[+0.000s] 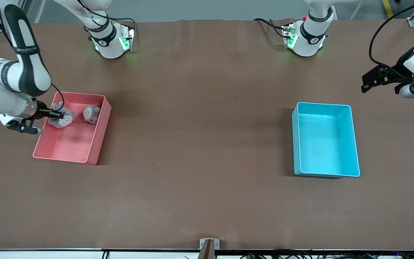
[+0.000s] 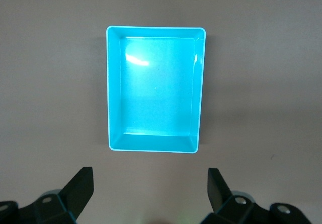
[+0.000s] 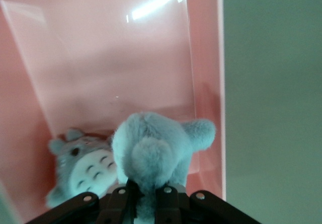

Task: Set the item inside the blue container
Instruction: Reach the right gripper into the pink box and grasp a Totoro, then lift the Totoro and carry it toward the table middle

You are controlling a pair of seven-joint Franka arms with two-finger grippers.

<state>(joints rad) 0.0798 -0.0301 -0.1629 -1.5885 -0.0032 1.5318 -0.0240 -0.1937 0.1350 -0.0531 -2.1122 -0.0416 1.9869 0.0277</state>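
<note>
The right gripper [image 3: 143,196] is clamping a grey plush toy [image 3: 153,151] inside the pink bin [image 1: 95,144]. The left gripper [image 2: 151,191] is hanging wide open, holding nothing, over the bench [image 1: 199,144] by the blue container [image 1: 352,144].

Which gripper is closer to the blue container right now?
Left. The left gripper hangs open above the table beside the blue container; the right gripper is at the table's right-arm end, shut on a grey plush toy in the pink bin.

Blue container [image 1: 325,140] open-topped; bare table [image 1: 199,126] around it.
</note>
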